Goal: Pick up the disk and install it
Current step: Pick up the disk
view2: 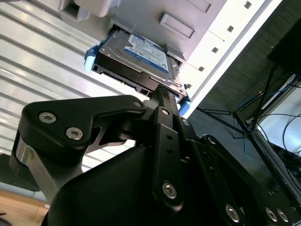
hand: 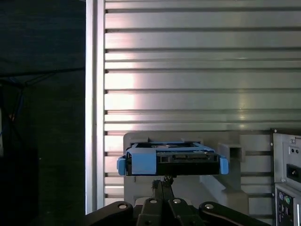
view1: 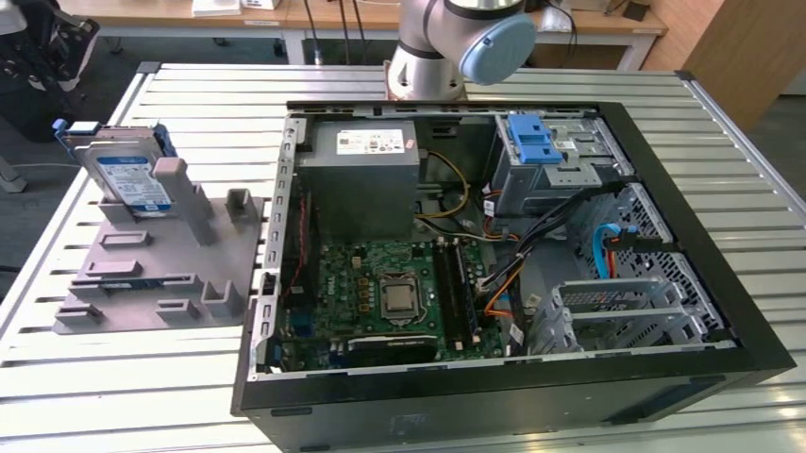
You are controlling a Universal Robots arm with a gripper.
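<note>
One claw (hand: 162, 181) closed, near one disk (hand: 172, 159), in one grey rack (view1: 151, 274)

Stuff you can't really make out: the silver hard drive in its blue plastic carrier (view1: 131, 179) stands in the grey plastic slotted holder (view1: 151, 274), so its lower end is buried in the exterior view. The grey-and-blue robot arm (view1: 447, 42) gets chopped off by that view's top edge. In the second wrist view the black gripper (view2: 161, 93) covers the drive's near edge, so contact is anyone's guess.
</note>
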